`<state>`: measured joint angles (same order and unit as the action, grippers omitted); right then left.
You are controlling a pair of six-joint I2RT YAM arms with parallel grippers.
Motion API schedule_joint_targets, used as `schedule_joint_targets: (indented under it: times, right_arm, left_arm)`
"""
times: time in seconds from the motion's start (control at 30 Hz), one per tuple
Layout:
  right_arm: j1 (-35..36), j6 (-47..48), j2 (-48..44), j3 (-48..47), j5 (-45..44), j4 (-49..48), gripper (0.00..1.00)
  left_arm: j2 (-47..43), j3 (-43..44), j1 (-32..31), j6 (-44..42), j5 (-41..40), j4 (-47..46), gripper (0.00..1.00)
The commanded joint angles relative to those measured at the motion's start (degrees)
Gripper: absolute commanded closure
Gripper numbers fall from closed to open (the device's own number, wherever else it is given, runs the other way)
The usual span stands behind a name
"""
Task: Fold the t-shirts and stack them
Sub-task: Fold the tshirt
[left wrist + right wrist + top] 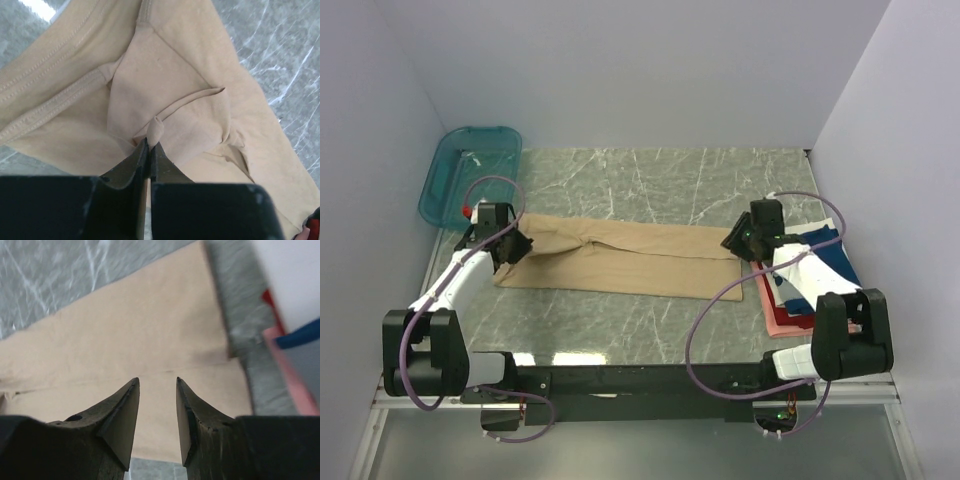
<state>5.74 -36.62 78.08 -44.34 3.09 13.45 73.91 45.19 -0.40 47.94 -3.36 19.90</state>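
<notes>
Starting at the left, locate the teal basket [470,172], which sits beyond the left gripper [510,245] and to its outer side, apart from it. You will find the left gripper at the left end of the tan t-shirt [620,262]. In the left wrist view its jaws are pressed together at the tips [149,142], clamped on a small raised pinch of tan cloth. Ahead of those tips the fabric [175,75] is gathered into loose folds. A stitched hem band runs away to the left of the fingers, and the grey marble table [280,55] shows ahead and to the right.

From that gripper the tan t-shirt stretches to the right as a long, narrow, flat strip across the table [650,180], ending under the right gripper [742,240]. A faint crease runs along its length.

Check the right wrist view next: the right gripper [157,382] has its jaws apart with nothing between them. The smooth tan cloth [125,330] lies under and ahead of the tips, and its end edge lies just right of them. The fingertips do not touch the cloth.

To the right of that gripper, separated from the tan t-shirt by a strip of bare table, lie the other t-shirts. A navy blue and white t-shirt [830,258] sits on top of a red t-shirt [788,324], and a pink t-shirt [292,382] shows at the near edge.
</notes>
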Motion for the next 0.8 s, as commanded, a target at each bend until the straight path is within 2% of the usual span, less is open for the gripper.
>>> schedule_joint_targets:
  times: [0.0,0.2,0.33,0.37,0.47,0.6,0.77]
  right_arm:
    - [4.6,-1.3,1.0,-3.6,-2.5,-0.1,0.58]
    - [13.2,-2.0,5.5,-8.0,-3.0,-0.4,0.58]
    - [19.6,0.0,11.8,-15.6,-3.0,1.2,0.58]
    - [21.1,0.8,13.1,-19.9,-2.9,1.6,0.58]
    - [26.4,4.0,20.2,-27.7,-1.9,3.9,0.58]
    - [32.7,8.4,32.9,-46.2,-1.9,7.8,0.58]
    - [38.2,13.1,44.7,-64.5,-1.1,10.2,0.58]
  left_arm:
    - [-2.6,-2.3,0.2,1.8,1.9,-3.1,0.91]
    - [-4.1,-6.6,0.2,2.9,2.8,-5.5,0.77]
    - [-5.0,-8.7,0.2,3.5,4.0,-6.5,0.56]
    - [-5.6,-9.2,0.2,3.7,4.1,-6.5,0.55]
    - [-7.0,-9.4,0.2,3.8,3.7,-5.9,0.54]
    - [-8.6,-8.7,0.2,4.3,3.5,-2.9,0.57]
    - [-11.5,-9.4,0.2,5.8,-2.1,0.7,0.61]
